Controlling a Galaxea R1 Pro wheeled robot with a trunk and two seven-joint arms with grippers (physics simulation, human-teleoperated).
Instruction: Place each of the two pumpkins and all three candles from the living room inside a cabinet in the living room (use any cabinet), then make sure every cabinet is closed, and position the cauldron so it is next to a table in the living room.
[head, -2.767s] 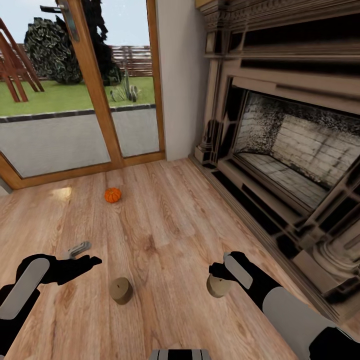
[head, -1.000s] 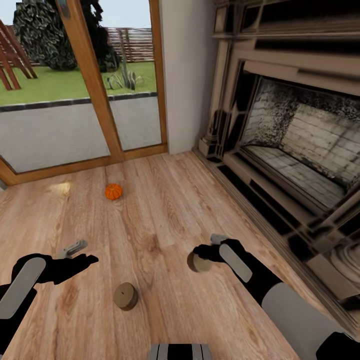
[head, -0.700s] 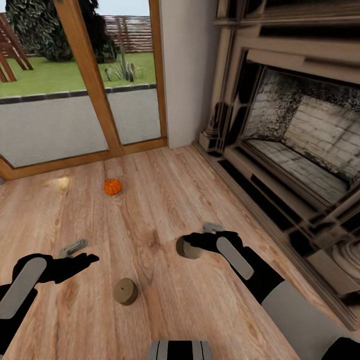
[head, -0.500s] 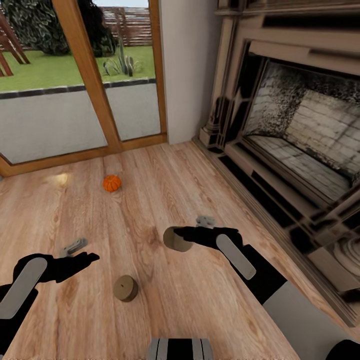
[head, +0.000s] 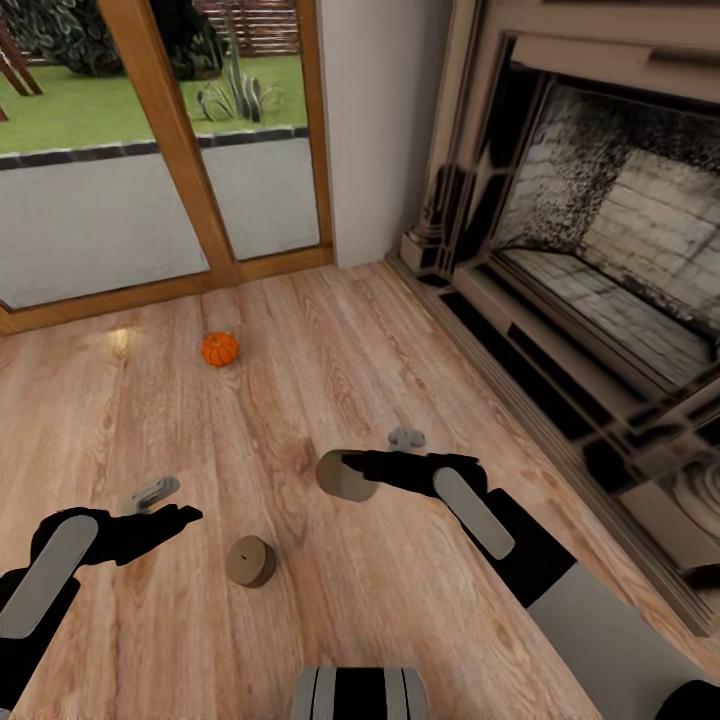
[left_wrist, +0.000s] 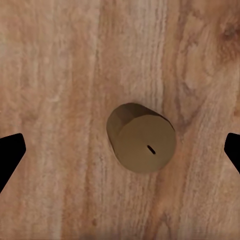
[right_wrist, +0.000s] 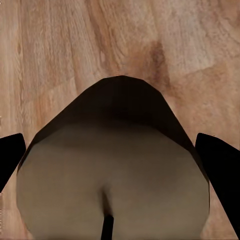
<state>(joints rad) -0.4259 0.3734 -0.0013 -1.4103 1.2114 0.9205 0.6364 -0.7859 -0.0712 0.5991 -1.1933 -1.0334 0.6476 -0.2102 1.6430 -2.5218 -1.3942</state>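
Nearby, pumpkin (head: 220, 349), loose candle (head: 250, 561), fireplace (head: 600, 250)

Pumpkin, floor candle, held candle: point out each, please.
pumpkin (head: 220, 349), head view, ribbed side.
floor candle (left_wrist: 145, 146), left wrist view, flat wick end.
held candle (head: 342, 478), head view, round side.

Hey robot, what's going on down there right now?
Right gripper shut on one candle, held above the floor. Left gripper open over second candle. Pumpkin loose near the glass door.
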